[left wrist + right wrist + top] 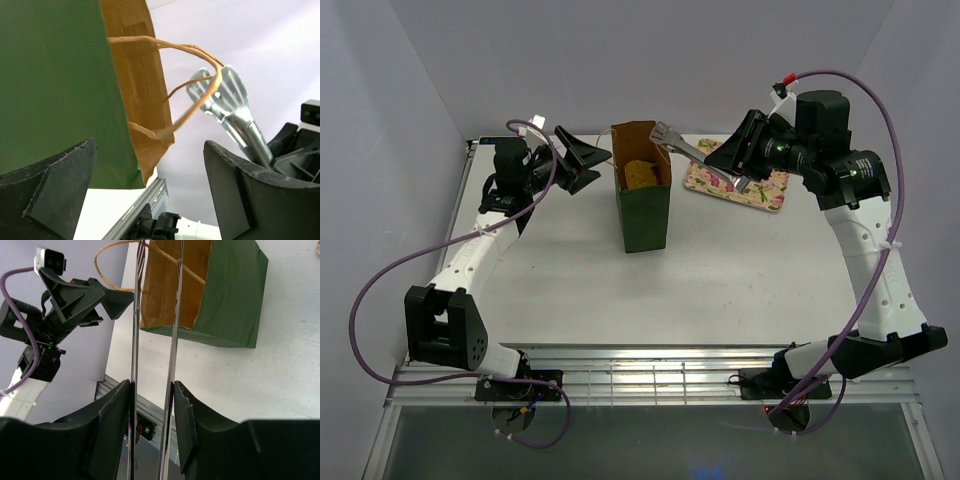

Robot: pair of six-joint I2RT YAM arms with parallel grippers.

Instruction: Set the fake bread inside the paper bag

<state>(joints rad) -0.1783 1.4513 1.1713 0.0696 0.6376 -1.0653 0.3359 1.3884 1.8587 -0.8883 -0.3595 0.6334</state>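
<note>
Two tools frame the paper bag [645,220], which stands upright in the middle of the table [740,270] with one golden piece of fake bread [640,174] showing inside its open mouth. My left tool [595,163] hangs just beside the bag's left wall with its jaws spread wide, gripping nothing, so nothing steadies the bag. My right tool [152,386] is clenched on a pair of metal tongs [685,147], whose head reaches the bag's upper right rim. The tongs carry nothing. The floral tray [765,190] behind my right tool shows no bread that I can make out. Trouble, as I judge it, lies with the tan loop handle [165,47]: from my left wrist it crosses in front of the tongs' head, though whether they touch is unclear. A hasty pull back could hook that loop and tip the unsupported bag, spilling the bread. A sideways nudge on the rim could topple it too.
</note>
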